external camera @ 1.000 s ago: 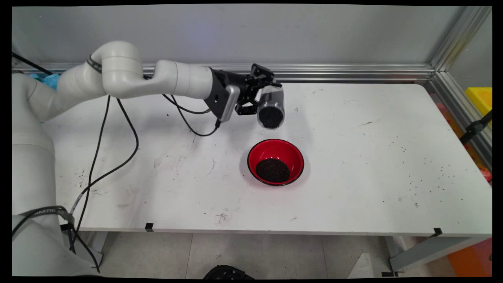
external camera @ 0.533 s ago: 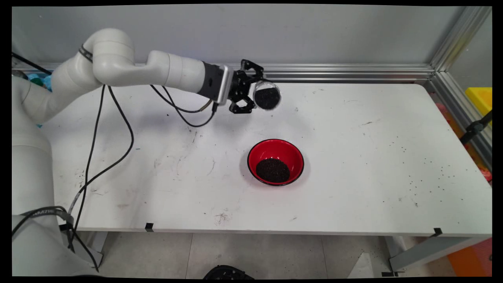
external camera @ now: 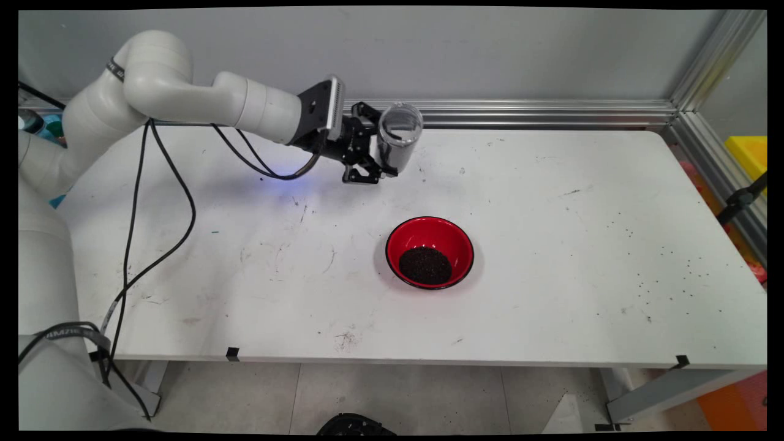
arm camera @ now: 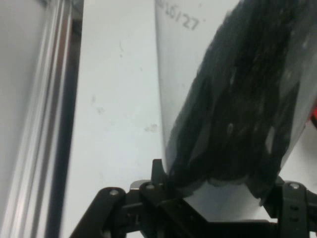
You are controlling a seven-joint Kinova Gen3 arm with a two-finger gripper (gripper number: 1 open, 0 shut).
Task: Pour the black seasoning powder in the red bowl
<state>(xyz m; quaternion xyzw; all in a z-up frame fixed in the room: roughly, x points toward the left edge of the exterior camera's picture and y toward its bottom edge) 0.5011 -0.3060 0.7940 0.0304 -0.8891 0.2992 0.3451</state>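
Main view: the gripper (external camera: 381, 160) pinches a clear cup (external camera: 398, 143) of dark grains, near upright above the white table (external camera: 551, 245). Below the jaws and well apart sits a red bowl (external camera: 430, 252) with a dark heap inside. Hand view: the cup (arm camera: 233, 94) fills the gap, fingers (arm camera: 158, 173) pressed to its sides.

You've got a white table (external camera: 551, 275) w/ dark specks, grey wall (external camera: 429, 55) behind, aluminium rail (external camera: 551, 112) along it, tiled floor (external camera: 429, 398) below.
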